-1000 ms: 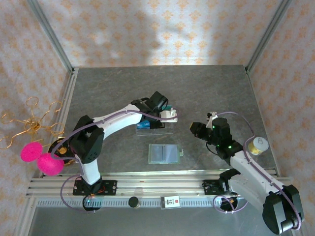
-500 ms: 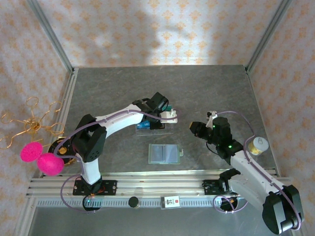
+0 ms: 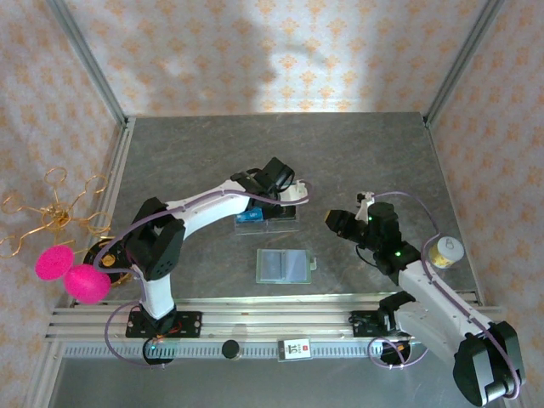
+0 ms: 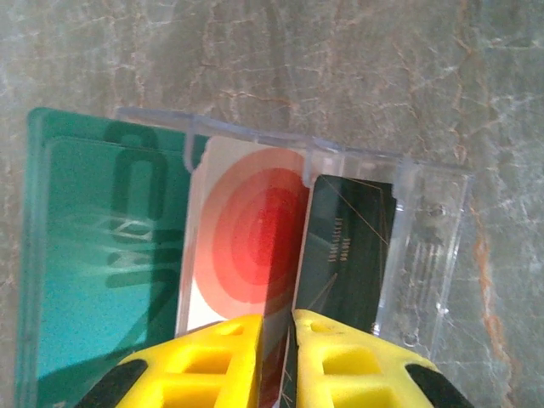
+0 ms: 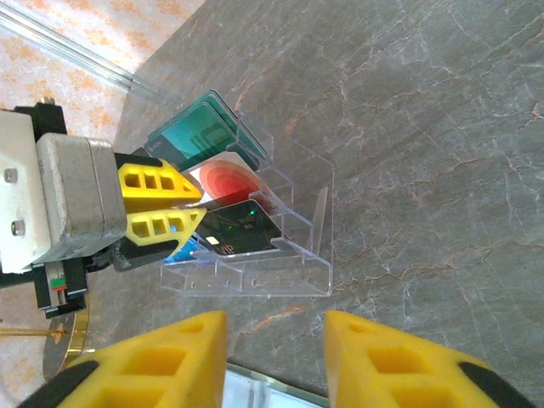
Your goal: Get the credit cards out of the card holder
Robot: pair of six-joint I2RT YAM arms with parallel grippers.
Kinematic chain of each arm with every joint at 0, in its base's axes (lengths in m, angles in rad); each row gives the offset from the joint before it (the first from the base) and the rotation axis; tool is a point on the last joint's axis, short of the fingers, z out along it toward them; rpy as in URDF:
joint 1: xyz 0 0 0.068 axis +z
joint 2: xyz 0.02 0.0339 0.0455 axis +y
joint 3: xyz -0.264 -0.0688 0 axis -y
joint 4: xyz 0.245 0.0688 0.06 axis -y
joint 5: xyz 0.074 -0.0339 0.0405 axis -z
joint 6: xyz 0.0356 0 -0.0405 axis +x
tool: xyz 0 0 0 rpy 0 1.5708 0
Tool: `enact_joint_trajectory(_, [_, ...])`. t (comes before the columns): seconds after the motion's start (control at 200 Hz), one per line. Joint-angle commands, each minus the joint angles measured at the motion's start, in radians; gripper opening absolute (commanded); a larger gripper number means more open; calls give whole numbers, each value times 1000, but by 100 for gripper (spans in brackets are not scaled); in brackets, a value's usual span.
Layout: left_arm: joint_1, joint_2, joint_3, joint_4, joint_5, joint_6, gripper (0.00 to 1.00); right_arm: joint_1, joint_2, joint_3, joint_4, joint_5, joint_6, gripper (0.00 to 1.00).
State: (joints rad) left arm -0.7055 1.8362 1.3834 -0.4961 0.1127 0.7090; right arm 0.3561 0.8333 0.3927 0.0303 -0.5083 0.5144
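Red-and-white, the card (image 4: 246, 229) now sits low in the tray (image 4: 425, 255), between a teal card (image 4: 93, 255) and a dark card (image 4: 344, 246). A second ago teal showed beside the left gripper in the top view. The left gripper (image 4: 278, 327) has kept its height, fingers slightly parted at the card's near edge. That likely means this card is already delivered and let go. The holder (image 3: 285, 265) lies unfolded and flat near the front rail (image 3: 255, 310), between the arms and apart from the tray. Whether its pockets keep more cards I cannot tell. The right gripper (image 5: 276, 331) hovers with fingers partly open, holding nothing.
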Motion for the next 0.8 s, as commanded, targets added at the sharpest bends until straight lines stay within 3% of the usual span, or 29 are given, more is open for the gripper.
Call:
enact_joint_trajectory(0.0, [-20, -79, 58, 26, -74, -77, 18, -6, 3, 38, 13, -55, -34, 37])
enact_joint_trajectory(0.11, [-51, -158, 66, 70, -90, -154, 19, 27, 31, 36, 25, -91, -56, 38])
enact_joint_trajectory(0.25, [-111, -268, -2, 176, -112, -362, 20, 233, 91, 62, -8, 44, -91, 38])
enact_joint_trajectory(0.315, [-122, -337, -101, 269, -135, -512, 20, 333, 128, 69, -9, 102, -98, 38])
enact_joint_trajectory(0.481, [-122, -576, -456, 517, -70, -855, 21, 581, 273, 132, -39, 302, -121, 40])
enact_joint_trajectory(0.631, [-121, -817, -786, 745, -82, -1124, 28, 709, 425, 204, -52, 455, -131, 40])
enact_joint_trajectory(0.791, [-122, -982, -956, 788, -123, -1286, 32, 773, 551, 270, -56, 527, -148, 40])
